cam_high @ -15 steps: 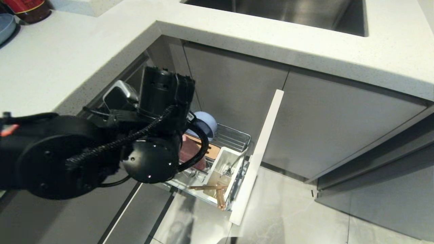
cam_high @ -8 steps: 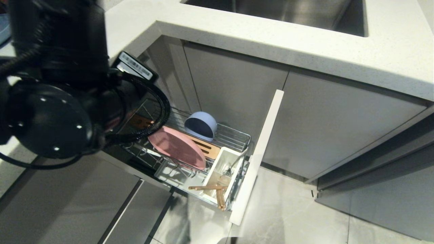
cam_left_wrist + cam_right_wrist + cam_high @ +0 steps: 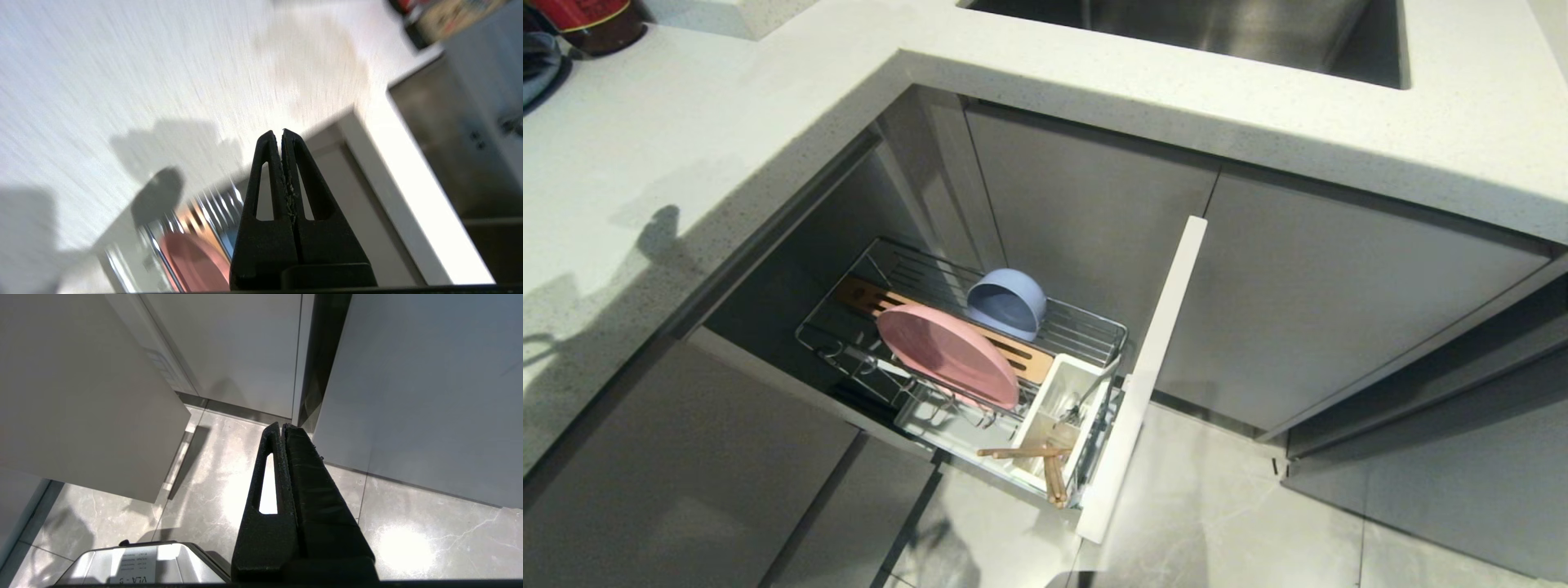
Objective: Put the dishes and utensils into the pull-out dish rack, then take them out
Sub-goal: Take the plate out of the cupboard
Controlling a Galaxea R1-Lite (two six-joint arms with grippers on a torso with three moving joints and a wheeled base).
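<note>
The pull-out dish rack (image 3: 1104, 328) stands drawn out from the cabinet behind its pale front panel (image 3: 1152, 359). A pink plate (image 3: 947, 355) stands on edge in it, and a light-blue bowl (image 3: 1006, 302) lies on its side behind the plate. Wooden chopsticks (image 3: 1036, 456) and a grey spoon (image 3: 1086, 394) rest in the white cutlery box (image 3: 1058, 390). My left gripper (image 3: 282, 131) is shut and empty, raised over the white counter edge, with the pink plate (image 3: 192, 261) below it. My right gripper (image 3: 282, 425) hangs shut over the floor.
A wooden board (image 3: 1023, 357) lies in the rack under the plate. The white counter (image 3: 686, 147) wraps round the corner, with a steel sink (image 3: 1217, 33) at the back and a red jar (image 3: 592, 20) at the far left. Grey tiled floor (image 3: 1217, 506) lies in front.
My left arm has lifted up and away from the rack and has gone out of the head view. The pink plate, bowl and utensils stay in the rack.
</note>
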